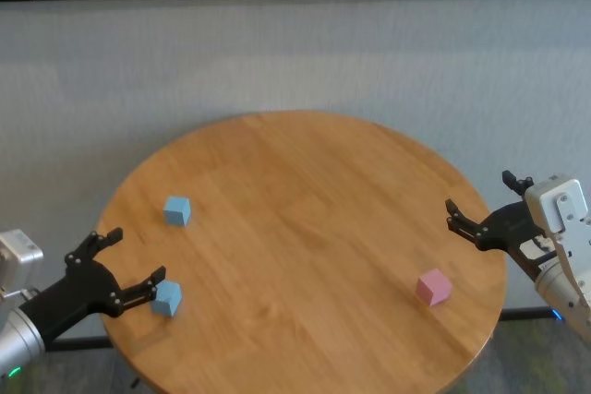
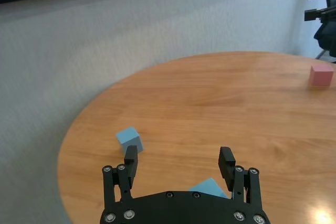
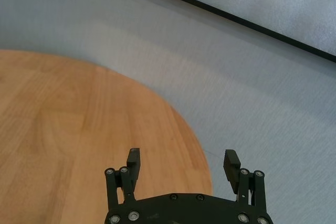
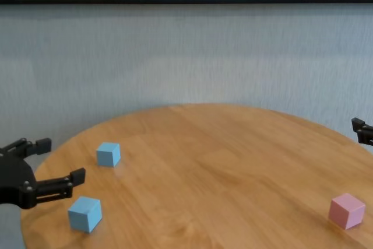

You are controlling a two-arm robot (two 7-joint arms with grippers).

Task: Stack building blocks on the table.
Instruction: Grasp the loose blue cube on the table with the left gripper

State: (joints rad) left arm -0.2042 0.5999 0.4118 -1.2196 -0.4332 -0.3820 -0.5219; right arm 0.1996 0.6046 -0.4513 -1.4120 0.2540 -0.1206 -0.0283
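In the head view, the round table (image 1: 305,228) carries three building blocks, all separate and none stacked. The near blue block (image 1: 168,299) lies close to the table's left edge, toward the near side, and the left gripper (image 1: 126,269) stands spread wide over that edge with one fingertip right beside the cube, though contact cannot be confirmed. The far blue block (image 1: 176,210) sits farther in along the left side. The pink block (image 1: 433,287) rests near the right edge, and the right gripper (image 1: 480,212) hovers spread apart above that edge, apart from the pink cube.

In the left wrist view, the left gripper (image 2: 178,162) holds nothing; the near blue block (image 2: 209,187) peeks out low between its fingers, the far blue block (image 2: 129,139) lies just beyond.

In the right wrist view, the right gripper (image 3: 182,162) is empty and released over the table rim, with no block in sight.

The chest view shows the near blue block (image 4: 85,213) just beside the left gripper (image 4: 55,164).

The main risk, judged from this, is that a finger nudges the near cube toward the left edge and off the table, since it lies so close to the rim; an off-centre closure could also twist it.

No containers are visible.
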